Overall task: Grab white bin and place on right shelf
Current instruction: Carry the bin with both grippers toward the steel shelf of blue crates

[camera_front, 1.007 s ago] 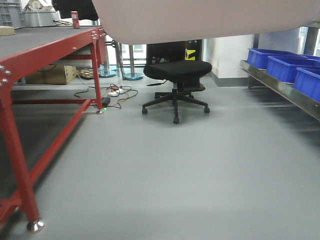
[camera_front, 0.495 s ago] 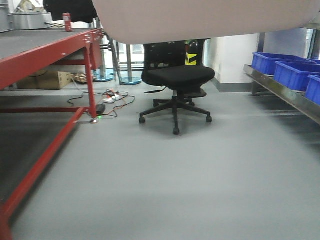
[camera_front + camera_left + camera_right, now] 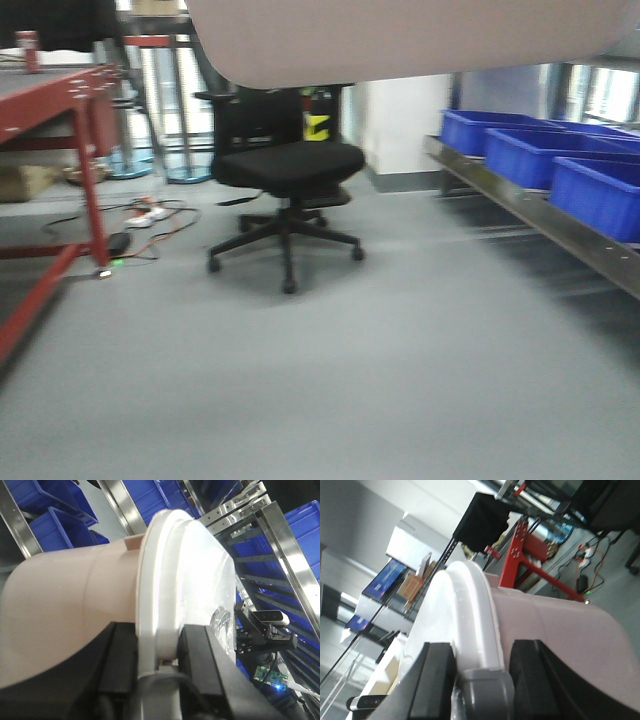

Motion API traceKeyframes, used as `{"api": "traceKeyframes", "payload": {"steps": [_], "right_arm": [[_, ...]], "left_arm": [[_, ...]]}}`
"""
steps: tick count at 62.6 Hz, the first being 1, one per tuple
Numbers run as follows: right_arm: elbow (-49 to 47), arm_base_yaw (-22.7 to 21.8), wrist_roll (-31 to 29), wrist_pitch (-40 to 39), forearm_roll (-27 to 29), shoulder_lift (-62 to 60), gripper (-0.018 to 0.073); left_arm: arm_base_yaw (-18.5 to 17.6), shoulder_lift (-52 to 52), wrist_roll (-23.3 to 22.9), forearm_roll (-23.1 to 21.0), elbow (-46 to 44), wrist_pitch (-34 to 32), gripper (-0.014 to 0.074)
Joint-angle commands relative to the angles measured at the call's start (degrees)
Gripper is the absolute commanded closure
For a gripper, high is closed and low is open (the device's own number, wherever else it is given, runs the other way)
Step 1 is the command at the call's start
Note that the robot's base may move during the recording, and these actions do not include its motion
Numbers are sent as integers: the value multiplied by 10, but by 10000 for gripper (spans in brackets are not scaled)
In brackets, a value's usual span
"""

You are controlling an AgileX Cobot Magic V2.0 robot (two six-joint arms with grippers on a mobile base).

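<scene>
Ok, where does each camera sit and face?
Front: low on the base, facing a black office chair; pinkish-white plastic bin overhangs, no arms show.
Left wrist: behind the left gripper clamping the bin's rim, facing blue plastic crates.
Right wrist: behind the right gripper on that rim, facing a red metal table.
All share the bin.

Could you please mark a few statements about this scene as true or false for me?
1. The left gripper and the right gripper each clamp the rim of the white bin. True.
2. The white bin rests on the floor. False: it is held up above the floor.
3. Blue crates sit on the right shelf. True.
4. The office chair is red. False: it is black.
</scene>
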Motion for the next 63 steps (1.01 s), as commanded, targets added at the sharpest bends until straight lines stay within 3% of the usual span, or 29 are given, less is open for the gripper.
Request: {"api": "traceKeyframes", "payload": {"steps": [1, 63], "right_arm": [[-24, 16, 1, 87, 79, -23, 501], [-24, 16, 1, 86, 79, -23, 501]], "left_arm": [[-24, -28, 28, -21, -19, 116, 722], [-24, -28, 28, -21, -19, 116, 722]]}}
